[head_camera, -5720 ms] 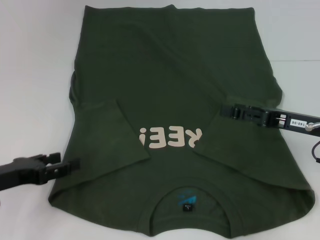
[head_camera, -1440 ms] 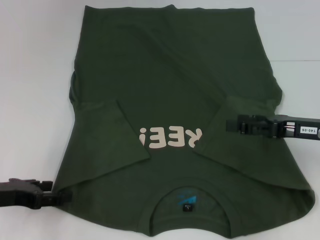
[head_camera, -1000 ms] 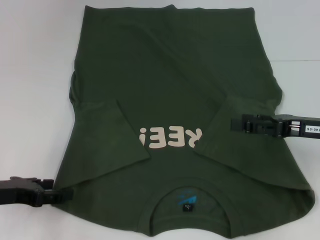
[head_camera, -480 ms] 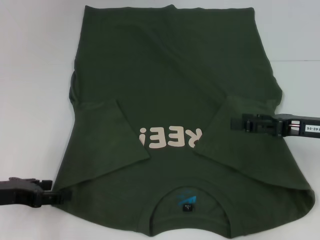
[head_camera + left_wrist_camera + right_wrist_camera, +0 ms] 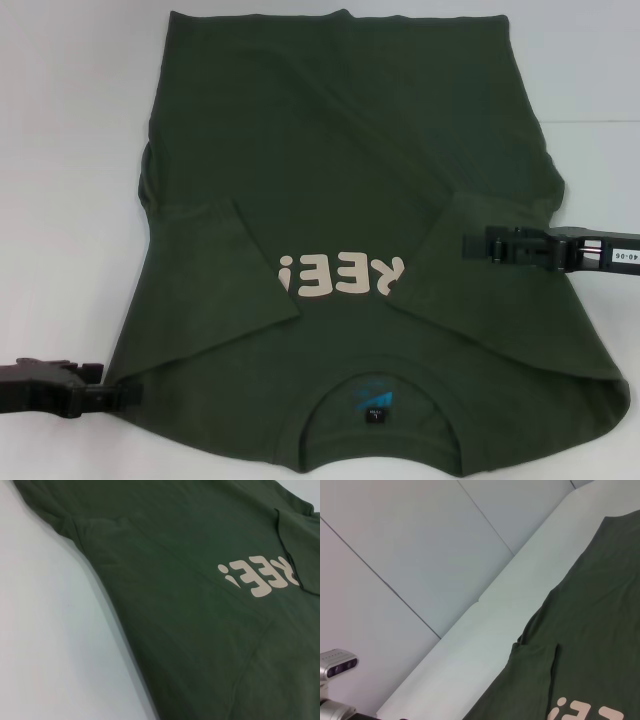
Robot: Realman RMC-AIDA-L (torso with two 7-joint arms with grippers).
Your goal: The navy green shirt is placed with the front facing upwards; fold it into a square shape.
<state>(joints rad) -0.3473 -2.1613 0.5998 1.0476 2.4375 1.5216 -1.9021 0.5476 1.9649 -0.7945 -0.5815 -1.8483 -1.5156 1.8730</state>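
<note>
The navy green shirt (image 5: 340,150) lies flat on the white table, front up, its collar and dark neck label (image 5: 372,408) nearest me. Pale "FREE!" lettering (image 5: 340,275) reads upside down, partly covered at one end. Both sleeves are folded inward onto the chest, the left sleeve (image 5: 220,270) and the right sleeve (image 5: 480,290). My left gripper (image 5: 135,393) sits low at the shirt's near left shoulder edge. My right gripper (image 5: 468,246) hovers over the folded right sleeve. The left wrist view shows the shirt (image 5: 190,580) and its lettering (image 5: 257,577) close up.
Bare white table (image 5: 70,150) borders the shirt on the left, the far side and the right. The right wrist view shows the shirt's (image 5: 590,645) far left edge, the table's edge, grey wall panels and a small camera unit (image 5: 335,662) beyond.
The left gripper has moved toward me along the shirt's left side to the shoulder corner. The right gripper has drawn back to the right over the sleeve. Both were nearly still in the last half second.
</note>
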